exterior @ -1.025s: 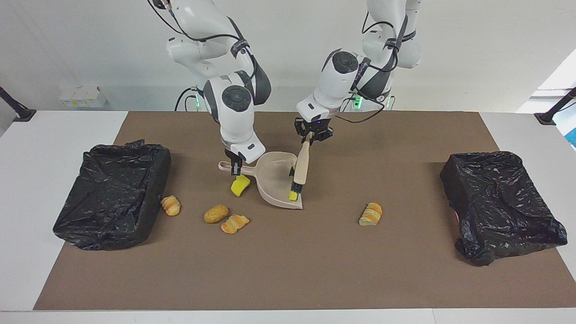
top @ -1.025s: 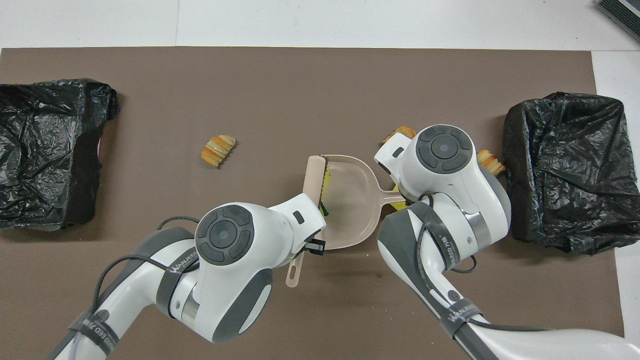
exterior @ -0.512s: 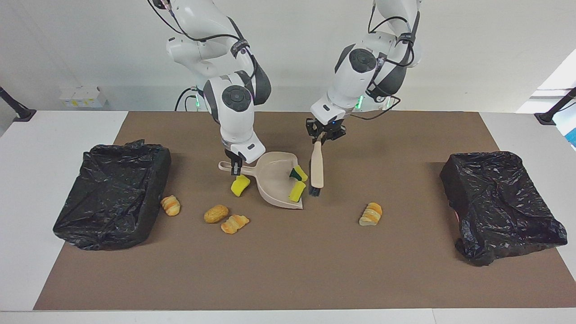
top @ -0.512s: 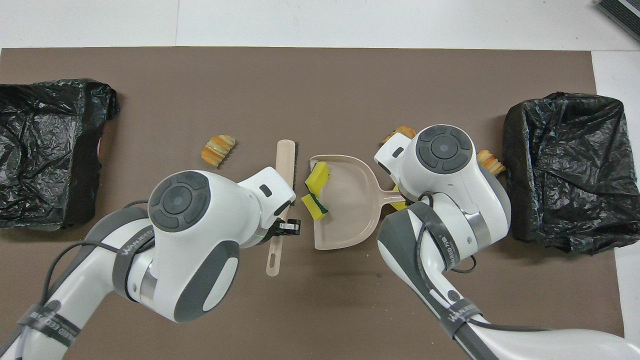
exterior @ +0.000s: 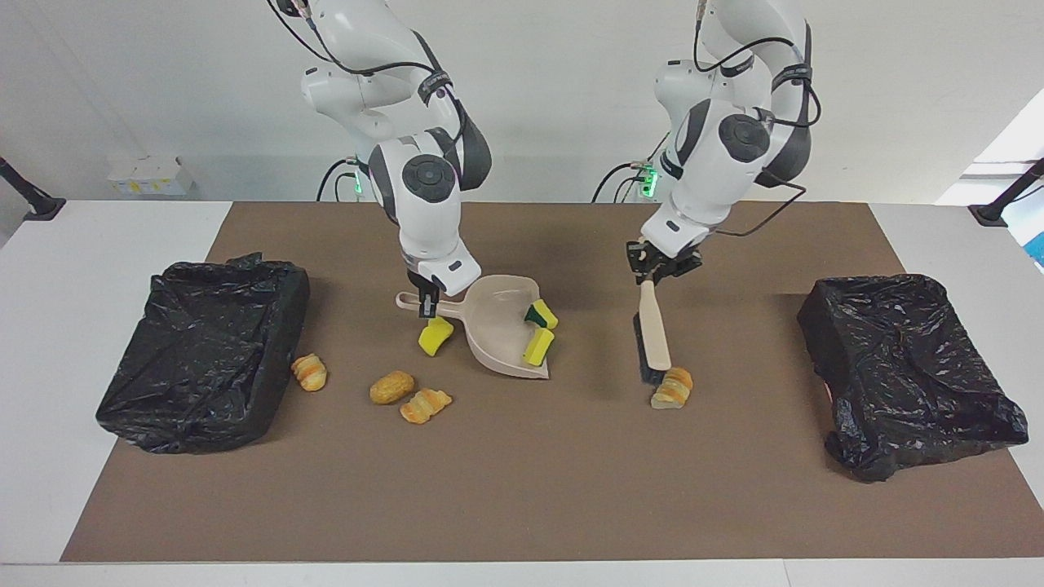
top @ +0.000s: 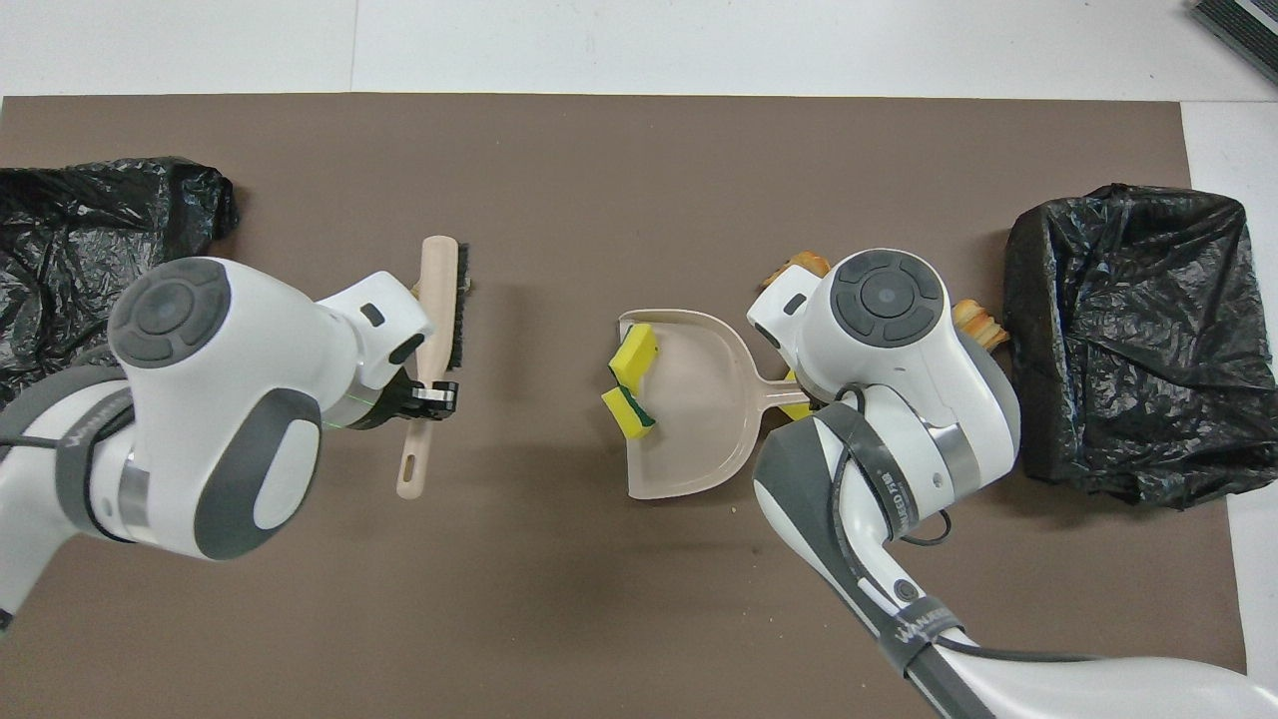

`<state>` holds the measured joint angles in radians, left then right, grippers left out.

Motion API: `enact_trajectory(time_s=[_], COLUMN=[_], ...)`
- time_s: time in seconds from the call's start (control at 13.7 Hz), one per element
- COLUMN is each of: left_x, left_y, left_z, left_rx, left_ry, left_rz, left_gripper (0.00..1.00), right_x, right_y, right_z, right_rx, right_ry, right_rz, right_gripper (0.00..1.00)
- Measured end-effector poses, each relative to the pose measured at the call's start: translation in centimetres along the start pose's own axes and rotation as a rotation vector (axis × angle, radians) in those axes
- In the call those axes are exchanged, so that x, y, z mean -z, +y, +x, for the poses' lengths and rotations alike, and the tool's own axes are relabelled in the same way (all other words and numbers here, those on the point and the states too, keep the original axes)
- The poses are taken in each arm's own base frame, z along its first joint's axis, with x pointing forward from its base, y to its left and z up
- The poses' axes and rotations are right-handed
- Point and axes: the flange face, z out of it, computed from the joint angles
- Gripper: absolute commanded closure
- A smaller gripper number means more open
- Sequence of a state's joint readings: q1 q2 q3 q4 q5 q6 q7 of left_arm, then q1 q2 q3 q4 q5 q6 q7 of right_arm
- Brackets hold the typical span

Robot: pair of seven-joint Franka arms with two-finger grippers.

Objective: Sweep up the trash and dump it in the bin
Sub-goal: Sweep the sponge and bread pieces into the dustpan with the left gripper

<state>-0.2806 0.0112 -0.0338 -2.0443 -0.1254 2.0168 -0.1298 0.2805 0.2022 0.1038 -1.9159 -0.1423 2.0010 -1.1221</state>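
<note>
Croissant (exterior: 672,388) at brush (exterior: 653,341) under left gripper (exterior: 657,270)

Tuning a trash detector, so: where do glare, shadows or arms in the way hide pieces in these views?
Facing view: glare glints on the black bin bags; shadows are soft, and the croissant at the brush shows plainly. Overhead view: the left arm and brush nearly hide that croissant; the right arm covers most of the other pastries.

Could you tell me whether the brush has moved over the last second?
Yes. The left gripper has carried the brush off the dustpan toward the left arm's end, beside a pastry.
</note>
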Motion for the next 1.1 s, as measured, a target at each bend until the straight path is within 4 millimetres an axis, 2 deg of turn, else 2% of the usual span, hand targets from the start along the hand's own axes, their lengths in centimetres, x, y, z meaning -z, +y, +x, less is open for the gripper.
enact_trajectory(time_s=[0.22,0.51,0.66,0.88,1.02,1.1], left_x=[-0.5,-2.7,-3.9,-5.3,-5.9,-6.1], left_y=[-5.4,-9.7,-10.1,-9.4,-7.9,-6.4], left_z=[0.7,2.2,2.9,3.0,2.8,2.7], left_rx=[-0.039,-0.093,-0.107,-0.136,-0.165,-0.181], left_ry=[-0.027,-0.074,-0.095,-0.125,-0.141,-0.143], left_rz=[0.088,0.160,0.174,0.173,0.166,0.153], left_gripper=[1.00,1.00,1.00,1.00,1.00,1.00], right_x=[0.0,0.0,0.0,0.0,0.0,0.0], right_y=[0.0,0.0,0.0,0.0,0.0,0.0], right_z=[0.0,0.0,0.0,0.0,0.0,0.0], right_rx=[0.000,0.000,0.000,0.000,0.000,0.000], right_ry=[0.000,0.000,0.000,0.000,0.000,0.000], right_rz=[0.000,0.000,0.000,0.000,0.000,0.000], right_gripper=[1.00,1.00,1.00,1.00,1.00,1.00])
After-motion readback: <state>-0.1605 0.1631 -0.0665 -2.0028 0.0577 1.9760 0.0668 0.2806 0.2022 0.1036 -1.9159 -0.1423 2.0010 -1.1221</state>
